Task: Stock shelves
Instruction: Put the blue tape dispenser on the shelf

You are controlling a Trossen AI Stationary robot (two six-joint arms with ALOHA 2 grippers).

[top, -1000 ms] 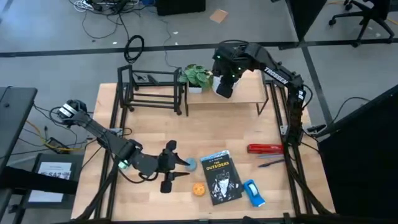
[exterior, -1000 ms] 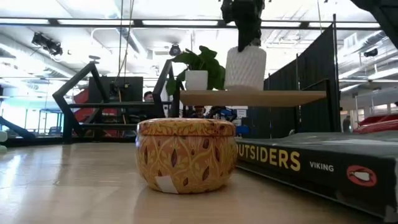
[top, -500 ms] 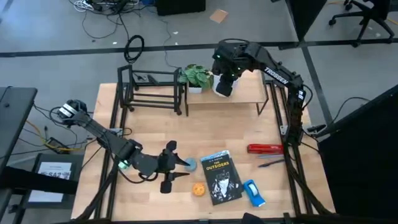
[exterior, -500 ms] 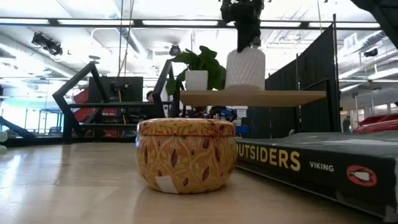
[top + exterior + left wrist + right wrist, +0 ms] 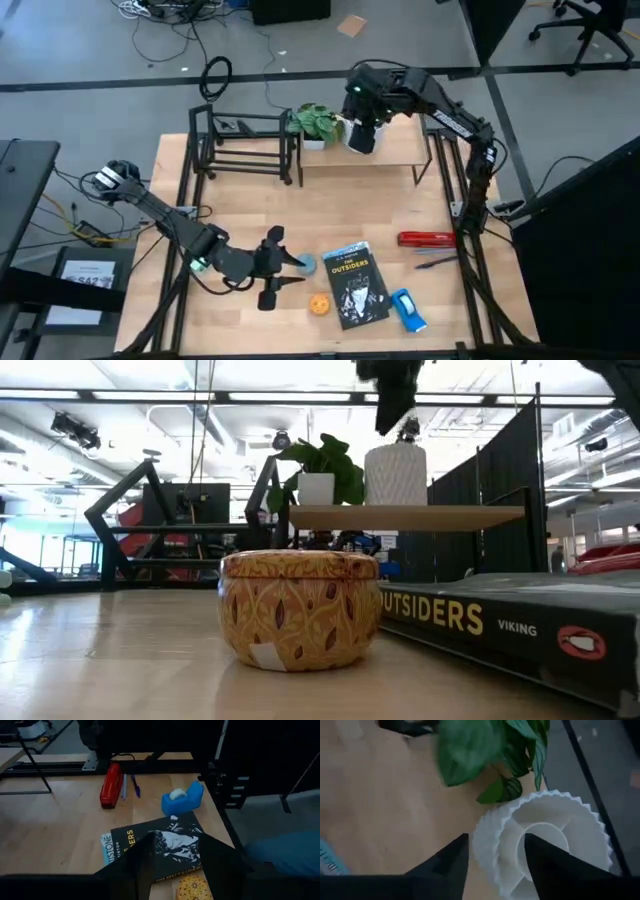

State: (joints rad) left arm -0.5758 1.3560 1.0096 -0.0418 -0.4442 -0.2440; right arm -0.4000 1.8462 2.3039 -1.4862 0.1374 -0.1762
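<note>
Shelves first: plank-top stand (image 5: 385, 150) sits at far centre-right of the table (image 5: 430, 225), black rod rack (image 5: 245, 145) just left of it, far-left side. Stand top carries a potted plant (image 5: 315, 125) at its left end and a white ribbed vase (image 5: 360, 138) just right of the plant; low view shows both upright on the plank. Rod rack looks unloaded apart from a small dark item I can't identify.

Unstocked items lie along the near edge: book (image 5: 355, 285) near centre, red stapler (image 5: 428, 239) right of it with a pen (image 5: 436, 262) just beside, blue tape dispenser (image 5: 406, 310) near-right of the book, round patterned tin (image 5: 320, 304) touching or just off the book's near-left corner, small blue disc (image 5: 303, 265) left of the book.

Right gripper (image 5: 495, 855) hangs directly above the vase, clear of its rim in the low view; fingers spread, straddling the rim in the wrist view, holding nothing. Vase judged placed.

Left gripper (image 5: 272, 268) low over the near-centre table, parted fingers, empty, the blue disc just right of its tips.

Key relation: remaining stock is all near, shelves all far. Left arm is nearest the disc, tin and book; the book's long axis runs near–far, slightly tilted. Right arm is closer to the stapler.
</note>
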